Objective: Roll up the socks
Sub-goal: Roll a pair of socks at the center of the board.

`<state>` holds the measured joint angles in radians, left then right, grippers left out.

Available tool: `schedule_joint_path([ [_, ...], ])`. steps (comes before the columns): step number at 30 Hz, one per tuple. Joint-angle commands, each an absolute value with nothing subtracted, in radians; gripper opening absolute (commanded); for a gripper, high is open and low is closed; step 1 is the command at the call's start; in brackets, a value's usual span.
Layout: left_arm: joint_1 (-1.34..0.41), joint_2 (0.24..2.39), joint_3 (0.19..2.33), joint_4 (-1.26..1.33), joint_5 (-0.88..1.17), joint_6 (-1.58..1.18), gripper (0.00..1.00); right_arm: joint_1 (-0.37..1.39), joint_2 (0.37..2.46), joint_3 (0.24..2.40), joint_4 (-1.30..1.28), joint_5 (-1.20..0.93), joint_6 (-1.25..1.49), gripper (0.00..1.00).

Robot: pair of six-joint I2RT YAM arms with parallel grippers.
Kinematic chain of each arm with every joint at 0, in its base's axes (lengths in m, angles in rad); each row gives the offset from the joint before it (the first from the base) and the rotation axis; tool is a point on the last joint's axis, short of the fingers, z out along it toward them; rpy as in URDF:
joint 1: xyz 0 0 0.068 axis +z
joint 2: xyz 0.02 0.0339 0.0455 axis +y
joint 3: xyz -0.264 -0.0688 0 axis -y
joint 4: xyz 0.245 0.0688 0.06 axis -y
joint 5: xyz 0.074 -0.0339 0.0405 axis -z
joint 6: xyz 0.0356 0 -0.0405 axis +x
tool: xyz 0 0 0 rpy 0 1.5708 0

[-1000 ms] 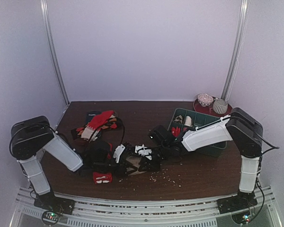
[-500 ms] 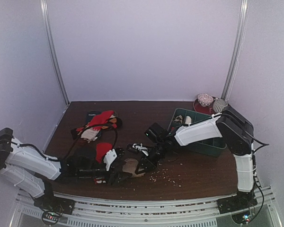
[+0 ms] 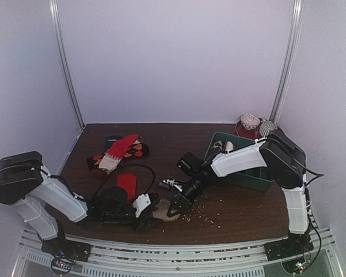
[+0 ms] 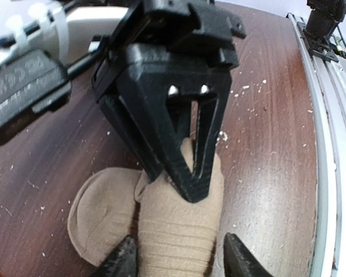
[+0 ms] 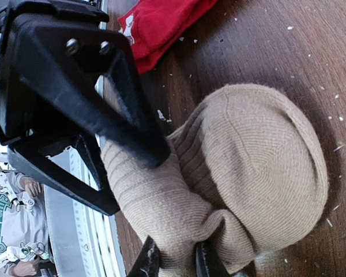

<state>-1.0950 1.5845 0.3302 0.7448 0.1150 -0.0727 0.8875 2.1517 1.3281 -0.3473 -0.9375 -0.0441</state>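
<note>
The tan sock (image 3: 164, 211) lies partly rolled on the table near the front. It fills the left wrist view (image 4: 173, 231) and the right wrist view (image 5: 259, 167). My left gripper (image 3: 148, 206) straddles the ribbed roll, its fingers (image 4: 124, 261) pressed against both sides. My right gripper (image 3: 176, 202) faces it and is shut on a fold of the same sock (image 5: 176, 262); it shows in the left wrist view (image 4: 187, 173). The red sock (image 3: 127, 185) lies flat just behind the left gripper and shows in the right wrist view (image 5: 161, 23).
A pile of patterned socks (image 3: 118, 151) lies at the back left. A green bin (image 3: 251, 173) stands to the right. A red plate (image 3: 246, 130) with two small cups sits at the back right corner. Pale crumbs (image 3: 199, 216) dot the table. The metal front rail (image 4: 328, 144) is close.
My left arm has shifted and its gripper has come up to the tan sock. The red sock now lies flat behind it. My right gripper has moved slightly toward the front.
</note>
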Motion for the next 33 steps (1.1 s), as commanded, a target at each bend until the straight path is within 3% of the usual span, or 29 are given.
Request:
schedule_joint_path([
  [1,-1.103,1.601,0.346,0.828,0.141,-0.088,0.46,0.907,2.308,1.233,-0.675,-0.684,-0.02,0.02],
  [9,-1.103,1.677,0.396,0.791,0.154,-0.124,0.24,0.905,2.302,1.227,-0.66,-0.678,-0.019,0.02],
  [13,-1.103,1.742,0.424,0.761,0.146,-0.161,0.0,0.906,2.277,1.218,-0.637,-0.675,-0.025,0.02],
  [15,-1.103,1.764,0.435,0.723,0.124,-0.199,0.0,0.907,2.247,1.212,-0.611,-0.653,-0.026,0.11],
  [20,-1.09,1.774,0.435,0.589,0.064,-0.41,0.0,0.907,2.108,1.179,-0.458,-0.593,-0.031,0.19],
  [22,-1.067,1.783,0.438,0.511,0.064,-0.494,0.0,0.905,2.014,1.138,-0.343,-0.547,-0.031,0.32],
  [30,-0.983,1.853,0.378,0.496,0.186,-0.699,0.0,0.917,1.524,0.657,0.458,-0.463,-0.16,0.47],
  [33,-0.961,1.874,0.367,0.507,0.227,-0.733,0.0,0.938,1.478,0.557,0.563,-0.404,-0.235,0.51],
])
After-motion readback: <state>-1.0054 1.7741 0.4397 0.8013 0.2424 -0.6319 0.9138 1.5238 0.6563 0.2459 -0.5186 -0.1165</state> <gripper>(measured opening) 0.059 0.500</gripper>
